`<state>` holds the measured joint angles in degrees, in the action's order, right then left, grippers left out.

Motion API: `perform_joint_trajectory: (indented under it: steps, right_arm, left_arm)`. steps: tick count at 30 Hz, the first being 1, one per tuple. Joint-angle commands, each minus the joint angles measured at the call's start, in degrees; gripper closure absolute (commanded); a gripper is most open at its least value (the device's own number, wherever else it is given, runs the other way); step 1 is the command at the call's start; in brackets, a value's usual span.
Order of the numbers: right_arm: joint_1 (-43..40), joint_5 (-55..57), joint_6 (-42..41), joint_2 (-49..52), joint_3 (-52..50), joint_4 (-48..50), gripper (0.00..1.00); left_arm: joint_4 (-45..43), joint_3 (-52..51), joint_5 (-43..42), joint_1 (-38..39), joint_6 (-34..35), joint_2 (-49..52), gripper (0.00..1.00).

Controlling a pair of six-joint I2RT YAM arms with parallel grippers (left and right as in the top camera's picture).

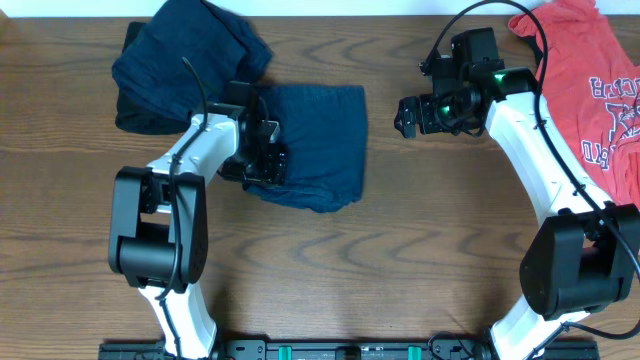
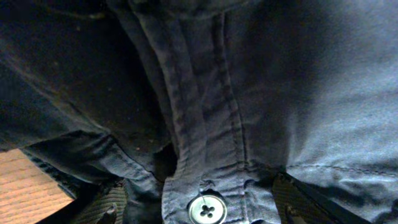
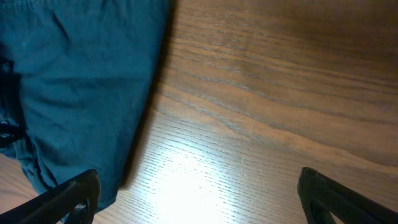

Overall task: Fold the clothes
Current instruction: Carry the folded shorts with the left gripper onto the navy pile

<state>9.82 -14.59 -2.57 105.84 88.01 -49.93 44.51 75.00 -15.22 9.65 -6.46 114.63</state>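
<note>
On the bench [image 1: 400, 250], seen from overhead, the folded navy shorts [image 1: 315, 140] lie just off centre toward eleven o'clock. They are squared into a compact block, though the six o'clock edge is uneven. A crumpled navy heap [image 1: 185, 65] waits at ten o'clock, touching or nearly touching the shorts' corner. The red-orange T-shirt [image 1: 590, 85] sprawls at two o'clock, well apart from the rest. Both look unfolded and parked clear of the working area.

The left gripper [image 1: 268, 155] sits low on the nine o'clock edge of the shorts. Its wrist camera is filled with dark cloth: the waistband [image 2: 199, 155] runs down the middle to a pale button [image 2: 207, 208]. The jaws stand apart with that band between them, but I cannot tell whether they pinch it or merely straddle it. Being at the thick, seamed edge makes sense, since a firm hem is easier to drag or flatten than loose fabric.

The right gripper [image 1: 408, 115] hangs at the shorts' three o'clock side, near but clear of them, over bare wood. Its jaws are spread wide and empty. I judge it is kept out of the way, or poised to take the opposite edge.
</note>
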Motion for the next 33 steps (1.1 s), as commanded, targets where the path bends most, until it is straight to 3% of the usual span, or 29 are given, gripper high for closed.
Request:
perform_joint_trajectory:
  steps: [1, 7, 18, 33]
  right_arm:
    - [-0.02, -0.48, -0.57, 0.26, -0.37, 0.26, 0.01]
    - [0.0, -0.48, -0.57, 0.26, -0.37, 0.94, 0.01]
    - [0.0, -0.48, -0.57, 0.26, -0.37, 1.11, 0.01]
    - [0.0, -0.92, -0.59, 0.26, -0.37, 1.79, 0.01]
  left_arm:
    - [-0.94, -1.81, -1.88, 1.11, -1.46, 6.38, 0.31]
    - [-4.85, -1.81, -1.9, 1.11, -0.42, 10.34, 0.94]
    - [-4.57, -0.9, -2.19, 1.79, 2.78, 8.63, 0.94]
    - [-4.11, 3.98, -2.29, 1.79, 5.05, -15.65, 0.94]
